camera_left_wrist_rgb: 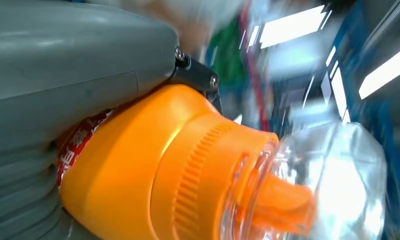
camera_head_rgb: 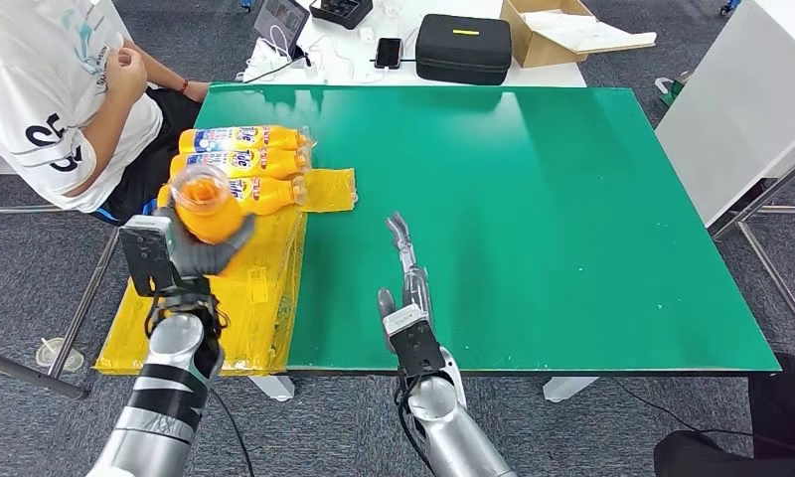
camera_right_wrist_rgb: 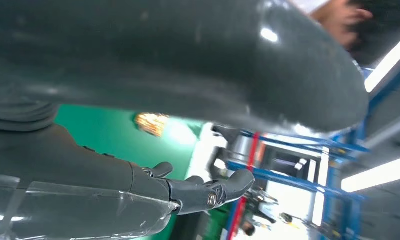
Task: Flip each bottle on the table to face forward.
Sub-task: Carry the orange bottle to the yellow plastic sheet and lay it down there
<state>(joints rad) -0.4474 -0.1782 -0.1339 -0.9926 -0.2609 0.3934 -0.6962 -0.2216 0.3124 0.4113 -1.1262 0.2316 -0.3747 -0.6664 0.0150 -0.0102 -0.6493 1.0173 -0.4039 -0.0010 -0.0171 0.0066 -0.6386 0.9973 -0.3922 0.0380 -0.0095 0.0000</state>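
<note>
Green table (camera_head_rgb: 533, 219); left hand (camera_head_rgb: 200, 253) grips bottle (camera_head_rgb: 203, 204).

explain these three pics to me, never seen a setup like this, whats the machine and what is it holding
This is a two-armed humanoid robot. The wide picture comes from a camera high on its body, looking down at a green table; its silver arms come in from below. The other two pictures come from cameras at its wrists, so they look turned and very close.

The left hand holds an orange bottle lifted off the table; the left wrist view shows that bottle's ribbed orange cap under a clear cover. The right hand is open and holds nothing, over the green table.

Three more bottles lie side by side on yellow plastic at the table's left edge. A person sits beside them.
</note>
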